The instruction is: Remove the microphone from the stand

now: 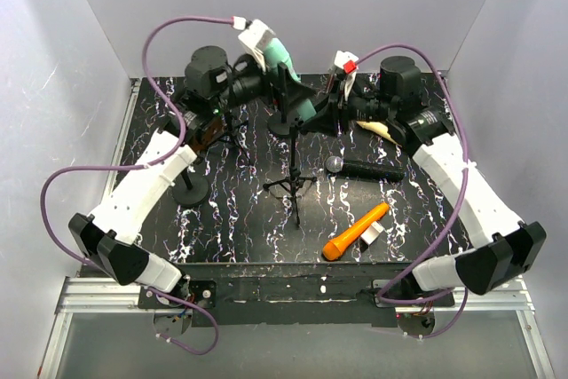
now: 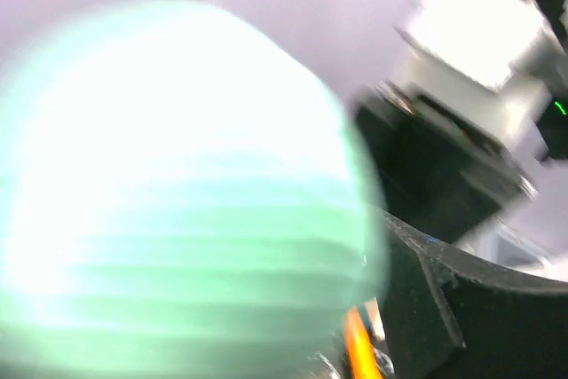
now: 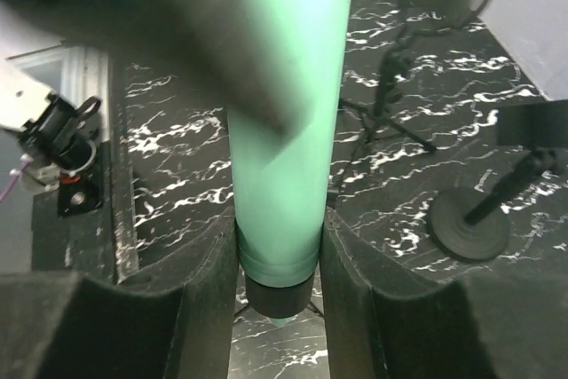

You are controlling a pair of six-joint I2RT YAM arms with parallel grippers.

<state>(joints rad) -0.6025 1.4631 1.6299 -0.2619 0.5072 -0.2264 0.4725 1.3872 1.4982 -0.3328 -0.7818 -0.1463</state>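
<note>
Green microphone (image 3: 297, 157) gripped in right hand (image 3: 280, 250), left hand (image 1: 269, 52) unreadable; tripod stand (image 1: 293, 185), orange microphone (image 1: 355, 231) below.

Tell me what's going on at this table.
Both arms meet at the back of the black marbled table around a mint-green plastic microphone above a black round-based stand. The right hand clamps its handle from both sides; the left hand is up by its head, grip unclear. A black microphone and an orange microphone lie loose nearby.
</note>
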